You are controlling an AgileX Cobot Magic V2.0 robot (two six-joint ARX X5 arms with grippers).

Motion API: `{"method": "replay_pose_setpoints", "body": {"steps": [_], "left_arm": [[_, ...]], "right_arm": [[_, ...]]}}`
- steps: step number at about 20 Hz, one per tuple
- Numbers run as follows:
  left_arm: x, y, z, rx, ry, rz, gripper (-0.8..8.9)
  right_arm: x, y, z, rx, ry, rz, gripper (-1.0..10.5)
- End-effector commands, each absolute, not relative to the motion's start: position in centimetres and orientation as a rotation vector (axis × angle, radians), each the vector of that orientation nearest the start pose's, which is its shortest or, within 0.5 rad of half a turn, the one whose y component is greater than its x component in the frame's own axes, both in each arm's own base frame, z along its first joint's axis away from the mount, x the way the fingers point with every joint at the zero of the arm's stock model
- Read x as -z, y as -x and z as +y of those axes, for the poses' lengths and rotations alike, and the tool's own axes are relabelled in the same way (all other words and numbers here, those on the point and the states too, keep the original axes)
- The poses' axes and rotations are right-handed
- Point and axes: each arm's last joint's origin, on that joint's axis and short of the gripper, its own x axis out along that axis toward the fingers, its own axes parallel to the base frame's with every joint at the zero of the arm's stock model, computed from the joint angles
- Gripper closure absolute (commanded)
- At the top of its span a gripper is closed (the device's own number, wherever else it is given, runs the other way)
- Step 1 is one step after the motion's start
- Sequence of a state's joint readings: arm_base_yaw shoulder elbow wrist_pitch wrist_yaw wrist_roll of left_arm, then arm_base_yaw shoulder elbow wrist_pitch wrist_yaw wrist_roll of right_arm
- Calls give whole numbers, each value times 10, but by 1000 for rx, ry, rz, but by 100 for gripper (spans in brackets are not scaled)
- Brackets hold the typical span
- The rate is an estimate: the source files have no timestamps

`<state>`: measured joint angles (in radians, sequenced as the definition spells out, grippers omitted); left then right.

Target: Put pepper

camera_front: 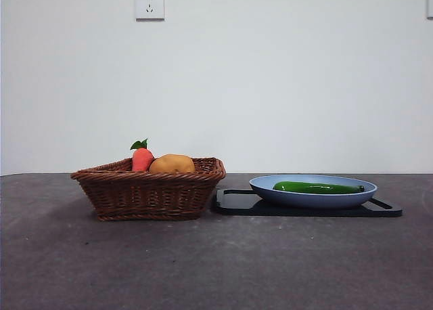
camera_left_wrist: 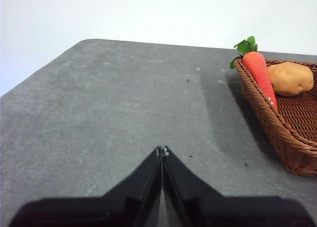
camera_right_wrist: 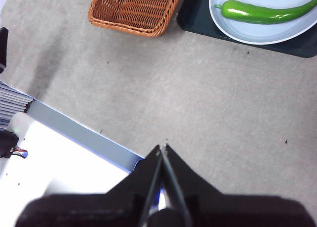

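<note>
Pepper (camera_front: 317, 187) flat on blue plate (camera_front: 270, 185), reachable; my left tool (camera_left_wrist: 162, 150), right tool (camera_right_wrist: 162, 148) closed, empty, over worktop (camera_front: 216, 262).

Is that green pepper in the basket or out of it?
Out. The pepper lies flat in the blue plate on the black tray, beside the wicker basket; neither pincer touches it.

long dark-green pepper (camera_front: 318, 187): glossy, smooth skin with bright highlights
pale blue round plate (camera_front: 312, 199): smooth, lightly shiny
black flat tray (camera_front: 240, 201): smooth, glossy, reflective
brown woven wicker basket (camera_front: 149, 191): rough, ribbed weave
grey tabletop (camera_front: 216, 262): matt, finely grained, speckled
black jaws: matt, plastic-looking
</note>
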<state>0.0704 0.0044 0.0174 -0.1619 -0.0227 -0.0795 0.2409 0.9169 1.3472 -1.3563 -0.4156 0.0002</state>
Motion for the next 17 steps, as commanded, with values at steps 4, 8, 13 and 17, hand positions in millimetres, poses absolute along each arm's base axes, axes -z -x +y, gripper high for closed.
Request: {"method": "replay_pose_setpoints", "body": {"steps": [4,8,13,17], "left_arm": [[-151,-96,8,-101,89,140,805],[-151,-96,8,-101,89,140,805],[-151,-96,8,-101,89,140,805],[-151,-96,8,-101,89,140,805]], "right_arm": [[-407,-104,30,-550,7,687,936],[-389,-89,21,-496,-47,368,936],[-320,-85,17,-443,24,115,936],[-272,-88,15,-345,7,36,936]]}}
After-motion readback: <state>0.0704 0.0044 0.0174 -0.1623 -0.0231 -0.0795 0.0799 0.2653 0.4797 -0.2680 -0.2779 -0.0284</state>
